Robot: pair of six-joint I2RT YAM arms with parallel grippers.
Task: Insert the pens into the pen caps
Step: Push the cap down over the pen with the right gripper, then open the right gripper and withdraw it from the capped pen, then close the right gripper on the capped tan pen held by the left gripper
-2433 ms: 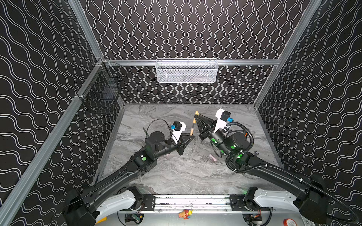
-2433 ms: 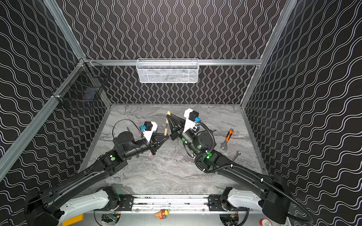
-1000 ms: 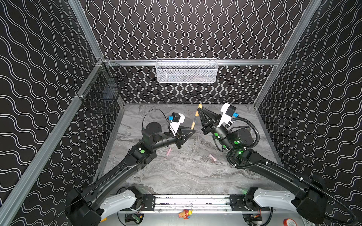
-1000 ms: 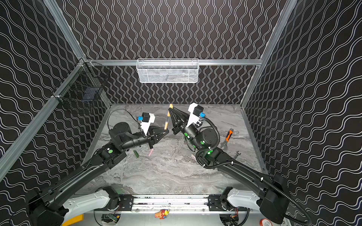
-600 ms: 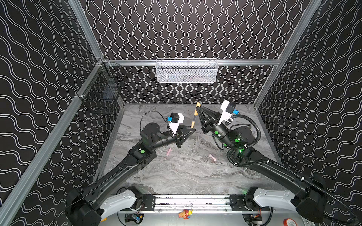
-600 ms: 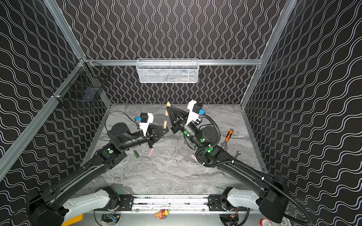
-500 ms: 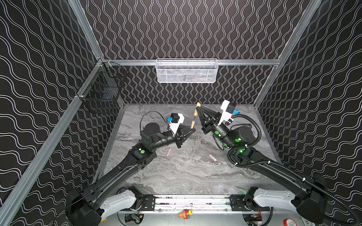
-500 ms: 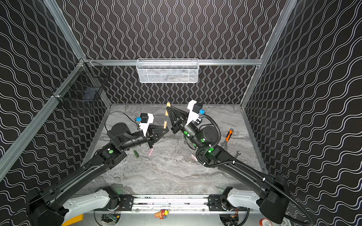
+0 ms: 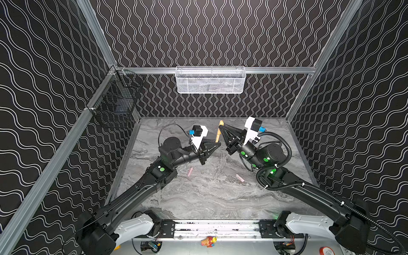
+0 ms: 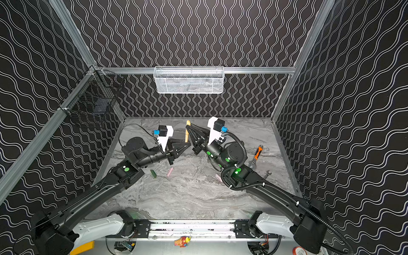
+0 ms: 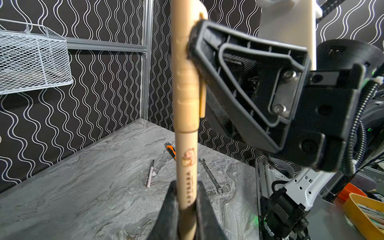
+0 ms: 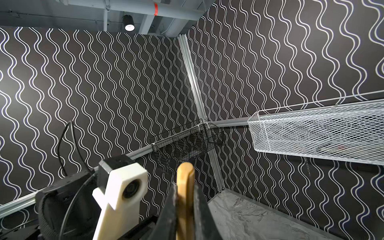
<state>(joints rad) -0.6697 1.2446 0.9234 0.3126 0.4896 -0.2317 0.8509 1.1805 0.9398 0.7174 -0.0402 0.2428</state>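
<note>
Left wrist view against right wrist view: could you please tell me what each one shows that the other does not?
Only the left wrist view: the tan-gold stick pen, plus a pale pink pen, a grey metal spanner and an orange-handled tool lying loose. Only the right wrist view: the black wire basket and a ceiling lamp. Both: the gold pen cap, the white mesh basket and the grey marbled table.

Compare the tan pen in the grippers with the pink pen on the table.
The tan pen is held roughly upright in the air between the left gripper and right gripper; the pink pen lies flat on the table. The tan pen wears a gold cap; the pink pen's dark tip is bare. Both are slim stick pens.
</note>
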